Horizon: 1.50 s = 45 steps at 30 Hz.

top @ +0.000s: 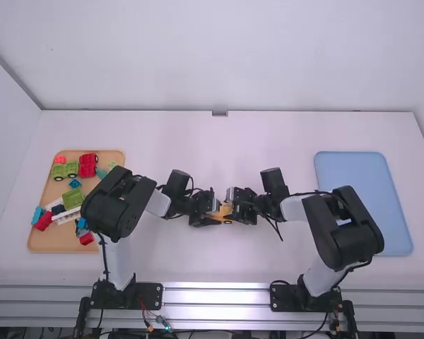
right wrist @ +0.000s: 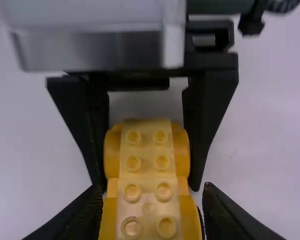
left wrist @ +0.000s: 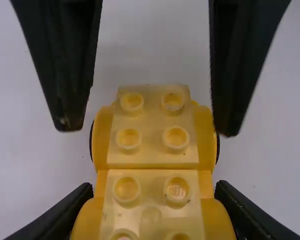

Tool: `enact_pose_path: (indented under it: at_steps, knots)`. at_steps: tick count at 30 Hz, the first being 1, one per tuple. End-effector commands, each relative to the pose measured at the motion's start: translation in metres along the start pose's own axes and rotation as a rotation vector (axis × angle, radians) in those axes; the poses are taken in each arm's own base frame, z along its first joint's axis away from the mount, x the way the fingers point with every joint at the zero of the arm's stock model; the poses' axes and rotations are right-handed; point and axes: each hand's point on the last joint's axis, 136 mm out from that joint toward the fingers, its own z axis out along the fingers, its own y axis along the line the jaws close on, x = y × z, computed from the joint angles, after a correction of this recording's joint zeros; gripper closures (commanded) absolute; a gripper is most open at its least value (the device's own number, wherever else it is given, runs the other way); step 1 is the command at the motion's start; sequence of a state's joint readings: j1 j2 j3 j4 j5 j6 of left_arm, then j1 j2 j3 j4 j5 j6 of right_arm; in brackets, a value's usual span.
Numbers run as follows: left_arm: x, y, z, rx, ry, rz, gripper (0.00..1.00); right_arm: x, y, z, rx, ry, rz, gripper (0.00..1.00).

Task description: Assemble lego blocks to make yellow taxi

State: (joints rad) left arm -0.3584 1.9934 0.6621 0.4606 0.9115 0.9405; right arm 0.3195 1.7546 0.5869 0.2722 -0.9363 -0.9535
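The yellow taxi car (top: 227, 210) stands between the two grippers near the table's middle. My left gripper (top: 210, 214) reaches it from the left, my right gripper (top: 234, 205) from the right. In the left wrist view, the left gripper (left wrist: 154, 192) is shut on the car (left wrist: 155, 130), a finger against each side. The right gripper (right wrist: 153, 194) is open around the car (right wrist: 147, 165) in the right wrist view, with gaps beside the body. Pale yellow studded bricks run along the top, with rounded orange-yellow fenders beside them. Part of the near end is cut off.
An orange tray (top: 39, 244) at the left holds several loose blocks in red, green, blue and white, partly behind the left arm. On the right lies a blue tray (top: 360, 191), its lower part beside the right arm. White table surface (top: 219, 148) extends beyond the grippers.
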Motion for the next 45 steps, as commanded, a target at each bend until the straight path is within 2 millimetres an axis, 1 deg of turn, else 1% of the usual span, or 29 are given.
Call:
enact_pose_path:
  at_steps: [1, 2, 3, 5, 7, 10, 13, 20, 22, 25, 27, 28, 29, 30, 31, 32, 33, 34, 35, 36, 38, 39, 41, 42, 43, 44, 45]
  knots:
    - [0.008, -0.009, 0.003, 0.017, 0.021, -0.004, 0.68, -0.022, 0.002, -0.01, -0.013, -0.08, -0.027, 0.79]
    - [0.008, -0.009, 0.003, 0.017, 0.021, -0.004, 0.68, -0.017, 0.0, -0.011, 0.0, -0.057, -0.014, 0.93]
    - [0.008, -0.009, 0.003, 0.017, 0.021, -0.004, 0.68, -0.016, 0.0, -0.01, 0.004, -0.048, -0.011, 1.0]
    - [0.008, -0.009, 0.003, 0.017, 0.021, -0.004, 0.68, -0.001, -0.001, -0.009, 0.024, 0.027, 0.024, 1.0]
    - [0.008, -0.009, 0.003, 0.016, 0.021, -0.004, 0.69, 0.006, 0.002, -0.008, 0.023, 0.068, 0.041, 1.0]
    - [0.008, -0.009, 0.003, 0.017, 0.021, -0.005, 0.69, 0.024, 0.005, -0.006, 0.041, 0.175, 0.073, 1.0]
    - [0.008, -0.009, 0.003, 0.017, 0.021, -0.004, 0.7, 0.037, 0.006, -0.003, 0.046, 0.231, 0.09, 1.0]
    - [0.008, -0.009, 0.003, 0.016, 0.021, -0.004, 0.71, 0.056, 0.008, -0.002, 0.05, 0.297, 0.119, 1.0]
    - [0.008, -0.009, 0.003, 0.016, 0.021, -0.004, 0.73, 0.064, 0.009, -0.004, 0.052, 0.344, 0.138, 1.0]
    - [0.008, -0.008, 0.003, 0.014, 0.019, -0.001, 0.72, 0.073, 0.006, -0.005, 0.042, 0.397, 0.172, 1.0]
    - [0.007, -0.006, 0.003, 0.008, 0.017, -0.002, 0.71, 0.066, 0.003, -0.001, 0.028, 0.363, 0.169, 1.0]
    - [0.006, -0.005, 0.003, 0.001, 0.017, -0.008, 0.71, 0.054, 0.001, 0.002, 0.006, 0.306, 0.146, 0.97]
    - [0.006, -0.003, 0.003, -0.007, 0.022, -0.017, 0.71, 0.044, -0.001, 0.003, -0.007, 0.259, 0.117, 0.91]
    - [0.008, 0.001, 0.003, -0.025, 0.032, -0.029, 0.69, 0.03, -0.004, 0.002, -0.02, 0.193, 0.091, 0.81]
    - [0.008, 0.001, 0.003, -0.028, 0.033, -0.03, 0.69, 0.025, -0.006, 0.001, -0.022, 0.17, 0.084, 0.8]
    - [0.01, 0.006, 0.003, -0.052, 0.049, -0.039, 0.69, 0.002, -0.013, -0.007, -0.023, 0.073, 0.056, 0.73]
    - [0.012, 0.008, 0.003, -0.062, 0.058, -0.037, 0.69, -0.008, -0.017, -0.011, -0.017, 0.036, 0.043, 0.68]
    - [0.013, 0.013, 0.001, -0.084, 0.066, -0.03, 0.69, -0.027, -0.026, -0.025, 0.009, -0.031, 0.012, 0.35]
    - [0.013, 0.014, 0.001, -0.087, 0.067, -0.029, 0.69, -0.029, -0.028, -0.028, 0.016, -0.038, 0.009, 0.26]
    - [0.013, 0.015, 0.0, -0.09, 0.067, -0.028, 0.68, -0.035, -0.033, -0.036, 0.042, -0.049, 0.012, 0.01]
    - [0.014, 0.017, 0.001, -0.093, 0.074, -0.021, 0.67, -0.039, -0.045, -0.052, 0.108, -0.039, 0.063, 0.02]
    - [0.014, 0.018, 0.001, -0.093, 0.077, -0.024, 0.66, -0.037, -0.049, -0.058, 0.142, -0.022, 0.093, 0.01]
    - [0.011, 0.022, 0.001, -0.091, 0.078, -0.026, 0.61, -0.032, -0.059, -0.069, 0.229, 0.03, 0.171, 0.01]
    - [0.01, 0.024, 0.001, -0.085, 0.08, -0.027, 0.56, -0.026, -0.064, -0.075, 0.294, 0.074, 0.214, 0.01]
    - [0.009, 0.025, 0.001, -0.083, 0.082, -0.029, 0.53, -0.023, -0.065, -0.078, 0.32, 0.089, 0.227, 0.01]
    - [0.008, 0.027, 0.002, -0.08, 0.084, -0.034, 0.44, -0.019, -0.068, -0.082, 0.368, 0.115, 0.252, 0.02]
    - [0.007, 0.029, 0.002, -0.074, 0.089, -0.042, 0.27, -0.015, -0.069, -0.085, 0.416, 0.14, 0.276, 0.01]
